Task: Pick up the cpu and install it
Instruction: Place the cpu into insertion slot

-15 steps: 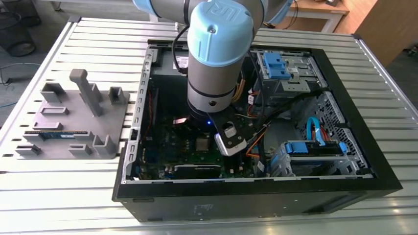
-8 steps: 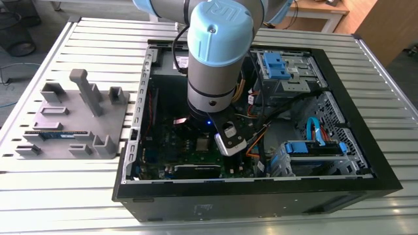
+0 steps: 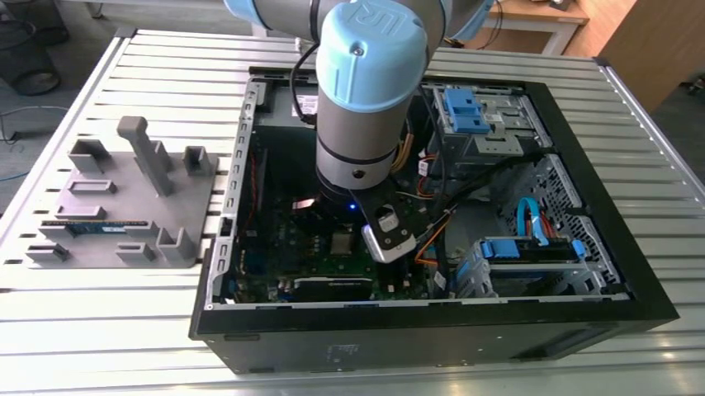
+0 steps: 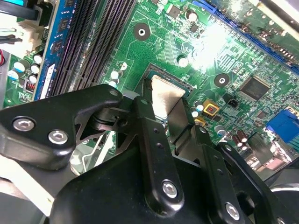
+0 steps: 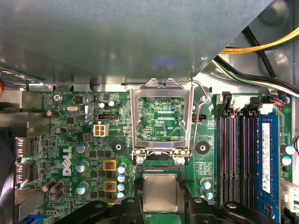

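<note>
First wrist view: the claw (image 5: pixel 160 200) pinches the cpu (image 5: pixel 160 191) by two opposite edges, its fingers (image 5: pixel 135 207) flanking the chip and holding it flat over the socket on the motherboard (image 5: pixel 70 121). The socket frame (image 5: pixel 135 121) stands swung open just beside it, leaving the seat exposed to a vertical approach. Whether the cpu already rests on its seat cannot be told. Exterior view: the arm (image 3: pixel 358 124) reaches down into the open computer case (image 3: pixel 441 330) lying on the bench (image 3: pixel 661 165).
</note>
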`<state>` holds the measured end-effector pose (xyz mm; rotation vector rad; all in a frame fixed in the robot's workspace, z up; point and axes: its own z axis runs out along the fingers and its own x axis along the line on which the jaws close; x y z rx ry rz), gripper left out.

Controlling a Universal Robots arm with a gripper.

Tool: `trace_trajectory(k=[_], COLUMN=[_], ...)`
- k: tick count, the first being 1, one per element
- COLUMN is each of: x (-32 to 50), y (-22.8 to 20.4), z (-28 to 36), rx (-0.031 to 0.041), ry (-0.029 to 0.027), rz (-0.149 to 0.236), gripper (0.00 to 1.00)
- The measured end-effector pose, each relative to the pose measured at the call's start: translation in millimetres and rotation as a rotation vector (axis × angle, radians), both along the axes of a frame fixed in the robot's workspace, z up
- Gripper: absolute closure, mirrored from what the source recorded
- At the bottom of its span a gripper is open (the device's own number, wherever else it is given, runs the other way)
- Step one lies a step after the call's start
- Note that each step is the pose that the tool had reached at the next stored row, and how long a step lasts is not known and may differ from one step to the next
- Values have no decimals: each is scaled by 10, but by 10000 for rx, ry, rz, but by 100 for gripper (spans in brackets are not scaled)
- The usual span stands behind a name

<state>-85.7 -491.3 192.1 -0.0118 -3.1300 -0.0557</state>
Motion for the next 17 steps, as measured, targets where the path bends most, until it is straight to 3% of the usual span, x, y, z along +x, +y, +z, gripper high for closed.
trace_trajectory(k=[3,4,17], x=[0,0,0], y=[0,0,0], z=[-1,-1,-27], rx=[2,0,-4], ry=[-1,-1,-1], rz=[-1,-1,0], gripper=[61,55,55])
